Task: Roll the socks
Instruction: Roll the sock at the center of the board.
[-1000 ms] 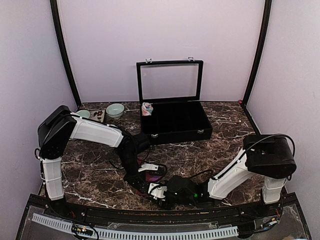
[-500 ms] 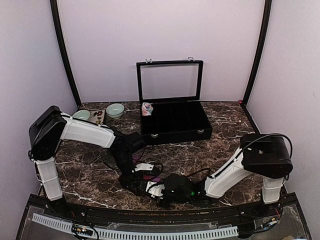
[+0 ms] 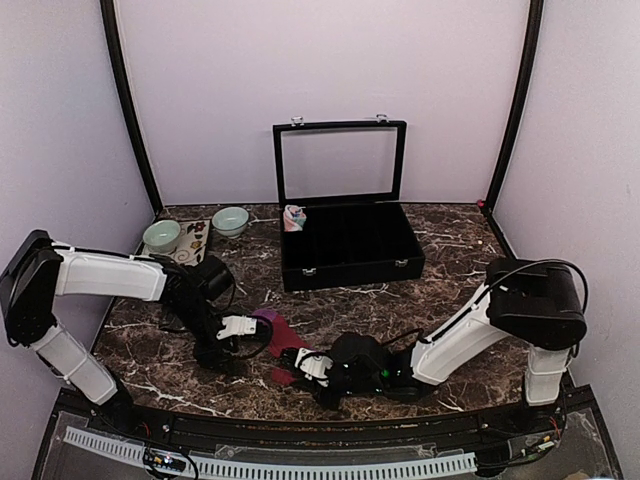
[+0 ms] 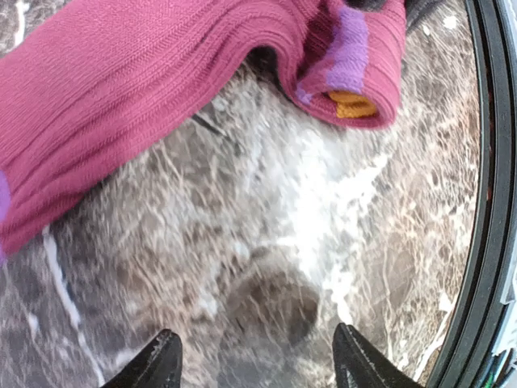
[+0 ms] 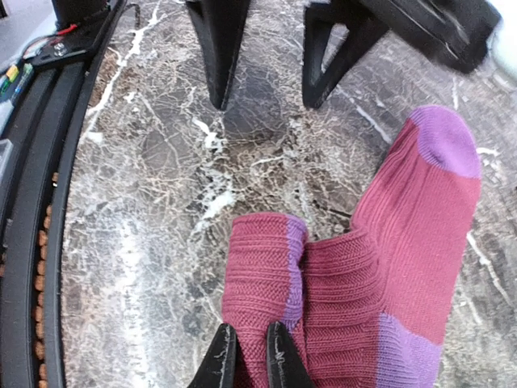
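The left fingers (image 3: 238,327) have let go and pulled away, now wide. The right fingers (image 3: 312,364) pinch the folded maroon sock (image 3: 283,338), lower middle. Rolling has only begun.

L gripper (image 4: 254,360) opened, let go, pulled back left; R gripper (image 5: 250,343) closed on maroon sock (image 5: 380,267) roll.

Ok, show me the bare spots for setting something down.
Free: the table right of the black case, up to the wall, and the strip between the case's front and the right arm. Crowded: near centre, with left gripper, right gripper and maroon sock; back-left corner, with bowls.
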You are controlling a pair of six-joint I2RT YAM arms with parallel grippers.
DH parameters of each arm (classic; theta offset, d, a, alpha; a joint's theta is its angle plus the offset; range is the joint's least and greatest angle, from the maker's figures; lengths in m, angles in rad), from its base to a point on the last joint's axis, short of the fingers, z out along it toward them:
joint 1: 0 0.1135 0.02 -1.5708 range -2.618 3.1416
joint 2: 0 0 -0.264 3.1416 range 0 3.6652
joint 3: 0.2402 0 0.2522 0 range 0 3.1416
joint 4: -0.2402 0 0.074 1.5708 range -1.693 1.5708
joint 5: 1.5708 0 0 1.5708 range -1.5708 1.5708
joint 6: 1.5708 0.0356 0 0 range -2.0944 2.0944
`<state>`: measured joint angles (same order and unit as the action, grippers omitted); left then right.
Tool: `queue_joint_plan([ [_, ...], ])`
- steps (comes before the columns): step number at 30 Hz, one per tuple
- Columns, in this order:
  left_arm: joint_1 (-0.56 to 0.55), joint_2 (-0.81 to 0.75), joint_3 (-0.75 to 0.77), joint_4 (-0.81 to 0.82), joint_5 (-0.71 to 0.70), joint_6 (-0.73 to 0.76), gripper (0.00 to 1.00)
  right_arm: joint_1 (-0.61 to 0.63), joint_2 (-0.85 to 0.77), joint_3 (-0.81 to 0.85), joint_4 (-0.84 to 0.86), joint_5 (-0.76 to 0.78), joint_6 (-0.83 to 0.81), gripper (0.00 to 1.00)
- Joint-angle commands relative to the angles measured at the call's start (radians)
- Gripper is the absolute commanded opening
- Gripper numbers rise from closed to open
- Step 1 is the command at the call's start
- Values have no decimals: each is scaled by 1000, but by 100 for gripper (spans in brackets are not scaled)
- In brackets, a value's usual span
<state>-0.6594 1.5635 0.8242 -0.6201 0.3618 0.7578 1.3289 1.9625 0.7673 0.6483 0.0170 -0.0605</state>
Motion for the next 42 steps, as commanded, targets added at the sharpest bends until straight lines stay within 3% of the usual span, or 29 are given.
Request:
queue_joint_plan([
  [1,4,-160,-93,47,-36,16,66,-16,43,-18,-302,-184,100,2],
  [6,3,-446,-157,73,-44,105,66,-49,82,83,-422,-316,169,4],
  [9,1,-574,-167,92,-7,172,79,-71,124,152,-480,-414,244,4],
  [11,-7,-601,-160,80,23,186,82,-81,159,200,-515,-482,291,4],
  [18,-109,-574,-186,86,34,160,57,-142,298,355,-583,-620,496,2],
  [29,-241,-631,-347,236,-24,176,47,-206,332,304,-499,-588,652,0],
  [36,-326,-519,-362,368,-90,180,41,-206,341,313,-528,-515,675,0],
  [42,-382,-400,-320,363,-138,231,40,-211,370,314,-481,-511,741,0],
])
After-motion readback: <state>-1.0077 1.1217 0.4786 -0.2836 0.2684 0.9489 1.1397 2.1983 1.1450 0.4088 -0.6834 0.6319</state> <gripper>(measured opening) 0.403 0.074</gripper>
